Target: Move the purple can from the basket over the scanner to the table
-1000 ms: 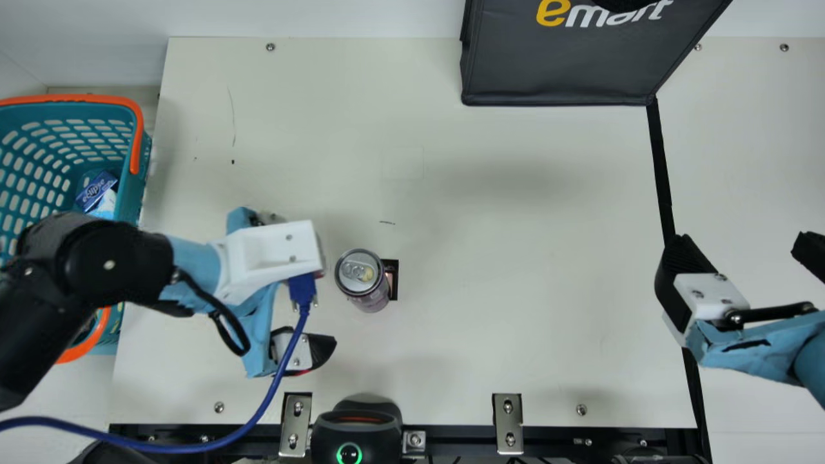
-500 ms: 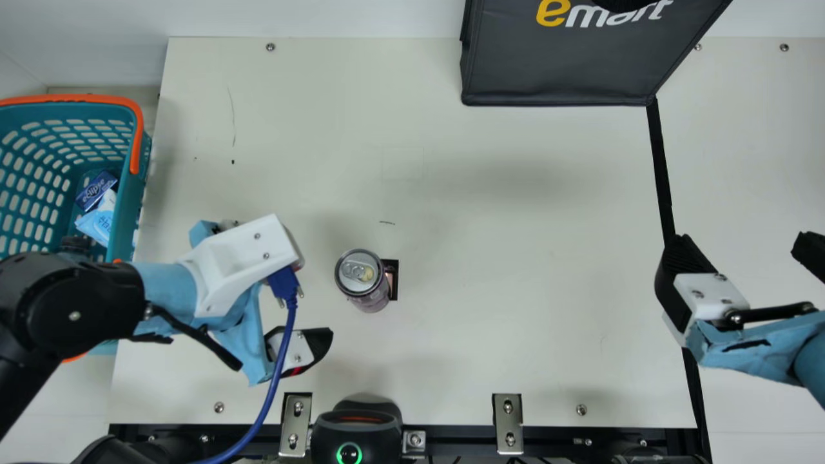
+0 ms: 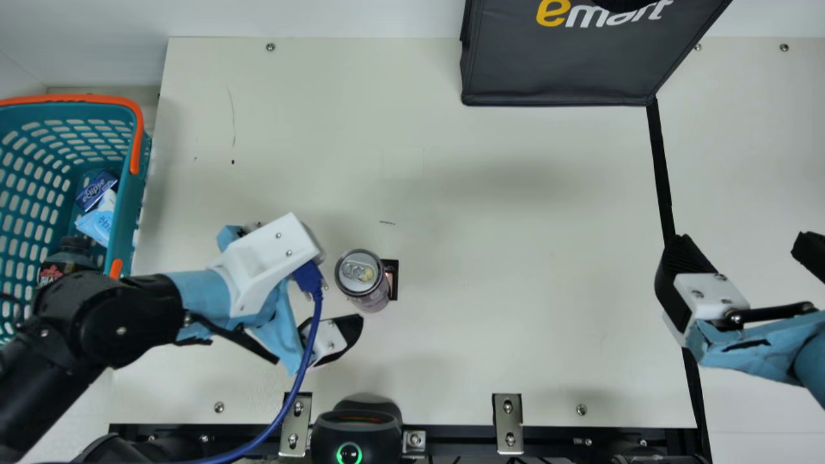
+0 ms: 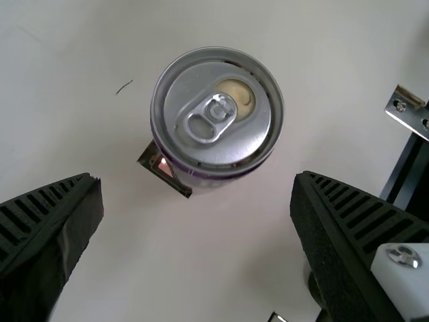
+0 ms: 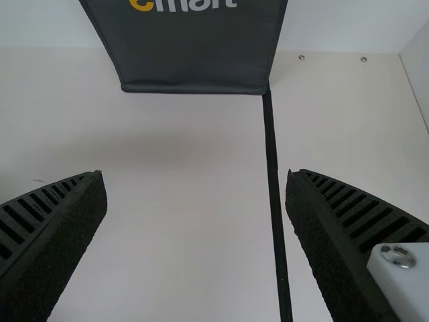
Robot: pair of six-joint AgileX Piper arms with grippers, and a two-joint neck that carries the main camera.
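The purple can (image 3: 362,280) stands upright on the table (image 3: 515,258), left of the middle, its silver lid up. My left gripper (image 3: 332,338) is just left of the can in the main view, one finger hidden beneath its camera mount. From the left wrist, the can (image 4: 218,114) lies beyond the open fingertips of my left gripper (image 4: 196,180), with nothing held. Over the table's right side, my right gripper (image 3: 741,248) keeps wide apart fingers; the right wrist view has this gripper (image 5: 196,176) empty. The scanner (image 3: 350,428) sits at the front edge, its ring lit green.
At the left is the teal basket (image 3: 122,187) with a blue pack (image 3: 97,190), a light blue packet (image 3: 98,222) and a dark bottle (image 3: 67,258). A black bag (image 3: 554,71) stands at the back. A small dark card (image 3: 392,278) lies beside the can.
My left gripper first drew back to the left from the can, then came right again toward it. The can has stayed put, and the right arm is still.
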